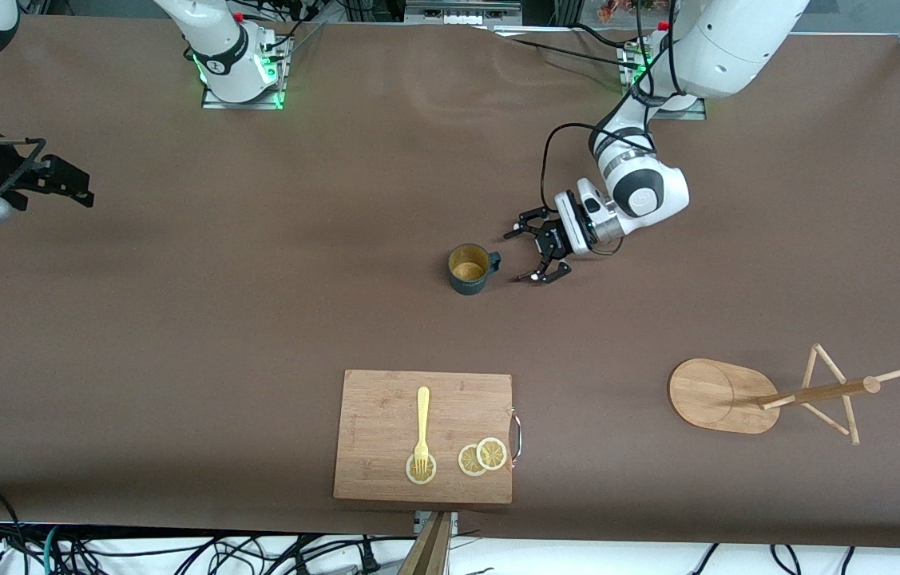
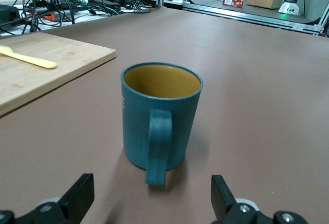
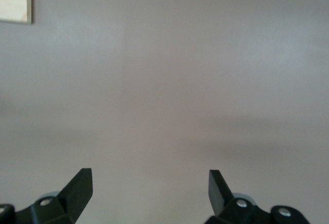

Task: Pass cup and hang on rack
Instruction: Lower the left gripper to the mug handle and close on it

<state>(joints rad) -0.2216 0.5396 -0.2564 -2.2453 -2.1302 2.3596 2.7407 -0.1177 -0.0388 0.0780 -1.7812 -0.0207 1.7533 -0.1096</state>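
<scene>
The teal cup stands upright on the brown table near its middle, its yellowish inside showing. Its loop handle points at my left gripper. That gripper is open and empty, low over the table just beside the handle, not touching it. In the left wrist view the cup stands ahead of the open left gripper, handle between the jaws' lines. The wooden rack stands toward the left arm's end, nearer the camera than the cup. My right gripper waits open and empty at the right arm's end; it also shows in the right wrist view.
A bamboo cutting board lies at the table's near edge, with a yellow fork and lemon slices on it. The board and fork show in the left wrist view. A pale wooden corner shows in the right wrist view.
</scene>
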